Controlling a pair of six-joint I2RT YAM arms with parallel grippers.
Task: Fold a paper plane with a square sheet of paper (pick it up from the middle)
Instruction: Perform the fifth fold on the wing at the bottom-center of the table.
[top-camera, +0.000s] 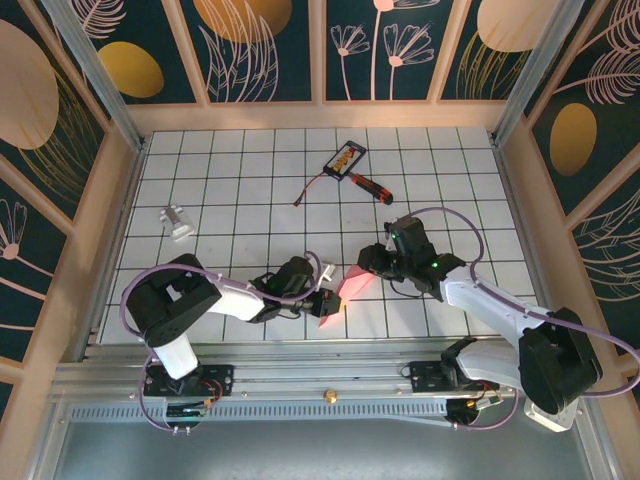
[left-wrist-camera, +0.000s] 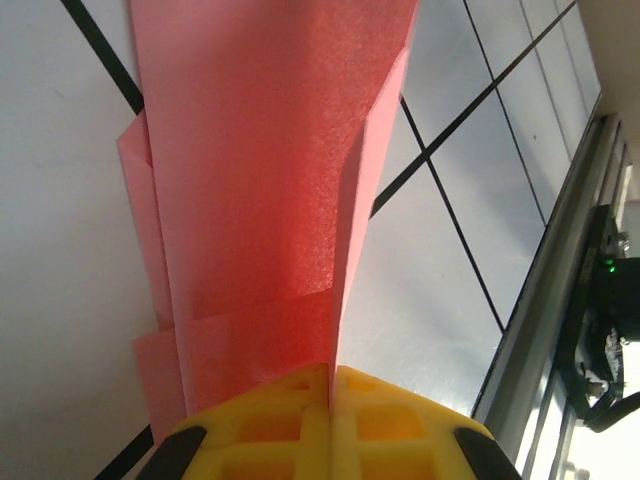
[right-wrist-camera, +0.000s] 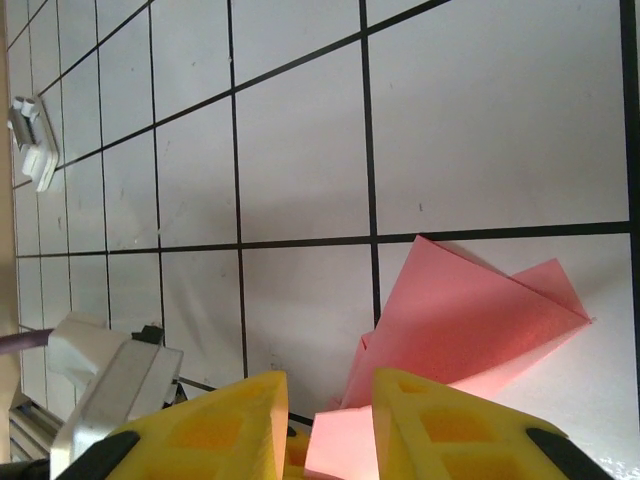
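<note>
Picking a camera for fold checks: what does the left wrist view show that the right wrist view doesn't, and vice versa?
Left wrist: left gripper shut on the pink paper, a crease running up from the fingers; metal rail at right.
Right wrist: right gripper open with paper in the gap, the paper's folded pointed end, a white clip far left.
Both: the paper and the tiled table.

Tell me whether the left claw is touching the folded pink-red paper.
Touching. The left wrist view shows the left claw shut on the folded pink-red paper, its edge pinched in the seam between the yellow fingers.
</note>
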